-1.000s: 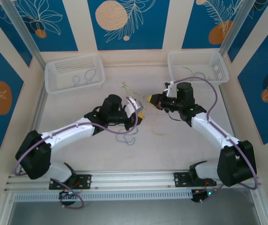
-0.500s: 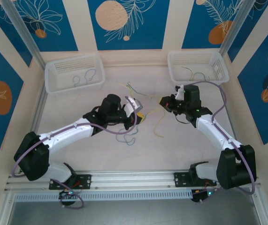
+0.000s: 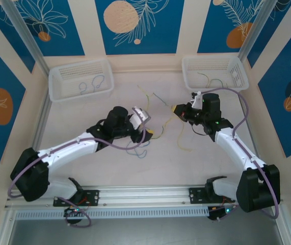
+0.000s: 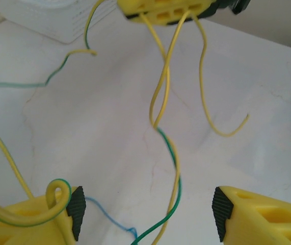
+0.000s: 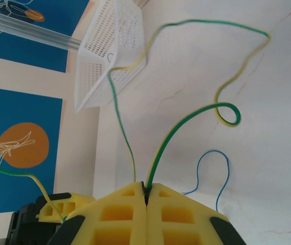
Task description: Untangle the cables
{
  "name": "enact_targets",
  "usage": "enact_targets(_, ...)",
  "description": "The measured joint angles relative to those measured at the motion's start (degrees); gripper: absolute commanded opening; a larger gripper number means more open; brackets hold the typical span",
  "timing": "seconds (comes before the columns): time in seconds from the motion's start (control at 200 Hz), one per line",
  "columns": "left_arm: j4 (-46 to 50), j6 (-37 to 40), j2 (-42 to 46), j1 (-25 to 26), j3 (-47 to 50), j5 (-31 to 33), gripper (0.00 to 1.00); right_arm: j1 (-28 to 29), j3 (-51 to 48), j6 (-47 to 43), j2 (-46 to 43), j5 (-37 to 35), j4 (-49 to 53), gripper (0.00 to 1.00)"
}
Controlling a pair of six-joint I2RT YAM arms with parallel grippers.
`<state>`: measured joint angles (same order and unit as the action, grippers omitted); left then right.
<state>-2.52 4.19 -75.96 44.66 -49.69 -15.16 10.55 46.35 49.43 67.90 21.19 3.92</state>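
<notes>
My right gripper (image 3: 178, 110) is shut on green and yellow cables (image 5: 186, 127) that rise from its closed jaws (image 5: 145, 191) and curl over the table. From the same gripper (image 4: 165, 10) yellow strands (image 4: 160, 87) hang down. My left gripper (image 3: 146, 126) is open; a green and a yellow cable (image 4: 175, 184) pass loosely between its fingers (image 4: 76, 217). A yellow-green loop (image 4: 58, 196) lies hooked over the left finger. A blue cable (image 3: 137, 148) rests on the table beneath that gripper.
A white basket (image 3: 58, 92) at the back left holds blue wires (image 3: 91, 84). A second white basket (image 3: 239, 81) at the back right holds green and yellow wires (image 3: 211, 81). Loose wire ends (image 3: 153, 96) lie between the baskets.
The left gripper has opened and let go of the cables, drawing back slightly. The right gripper has moved right with its yellow and green cables, pulling them away from the left gripper.
</notes>
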Motion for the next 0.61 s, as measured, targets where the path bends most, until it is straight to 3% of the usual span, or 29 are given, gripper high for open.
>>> enact_targets(0.055,0.00,0.61,2.16,-0.44,1.22,1.05,0.81,-0.20,0.00,-0.04,-0.20,0.00,-0.02,0.00)
enact_targets(0.315,0.74,0.70,8.41,-5.14,4.35,6.43,0.81,-0.28,-0.52,0.00,-0.24,-0.04,0.02,0.00)
enact_targets(0.415,1.86,0.24,9.70,-7.78,6.10,7.89,0.79,-0.28,-0.52,-0.02,-0.24,-0.07,0.04,0.00)
enact_targets(0.605,3.80,-1.11,11.52,-10.54,7.54,9.18,0.66,-0.13,-0.52,0.04,-0.24,-0.04,0.04,0.00)
